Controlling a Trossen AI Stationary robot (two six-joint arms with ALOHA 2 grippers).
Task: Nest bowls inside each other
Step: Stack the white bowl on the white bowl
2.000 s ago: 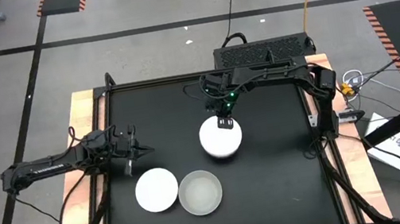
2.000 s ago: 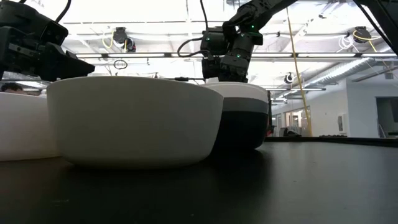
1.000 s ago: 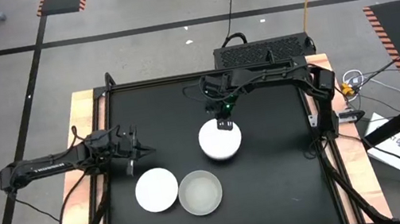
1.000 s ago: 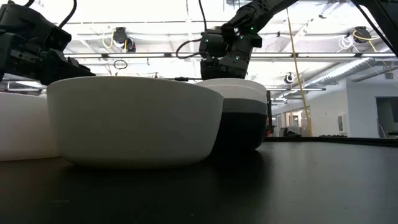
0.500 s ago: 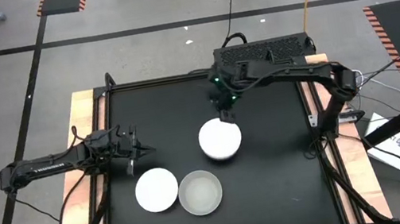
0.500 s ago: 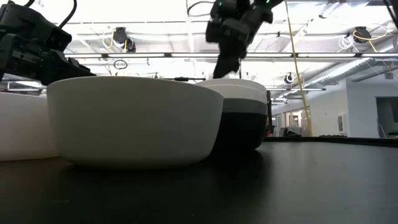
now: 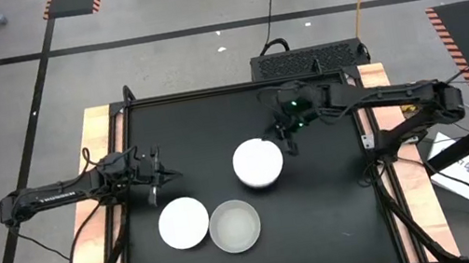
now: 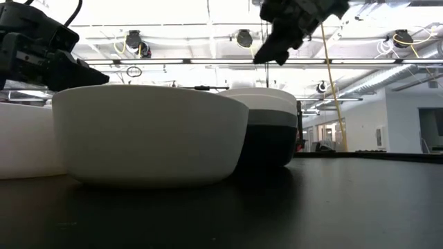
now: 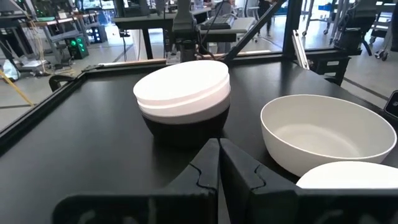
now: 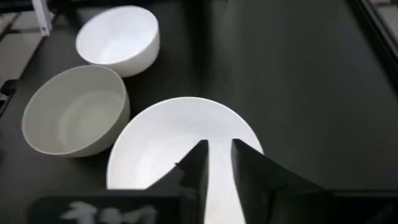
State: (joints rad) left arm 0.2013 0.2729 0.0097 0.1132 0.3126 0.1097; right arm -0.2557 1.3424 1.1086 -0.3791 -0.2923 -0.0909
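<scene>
A stack of nested bowls stands on its base mid-table, white on top, grey and black below. A single white bowl and a pale grey translucent bowl sit side by side near the front edge. My right gripper hovers above the stack's far right side, fingers slightly apart, touching nothing. My left gripper waits shut, left of the stack, its tips pointing at it.
The black mat has bare room right of the stack and along the far side. A raised frame borders the table. The translucent bowl fills the low view's foreground, with the white bowl to its left.
My right gripper has left the far rim of the stack's top bowl, risen well above it, drawn back toward the far edge and then swung toward the table's right. The stack has stayed where it was. The left arm has kept still.
</scene>
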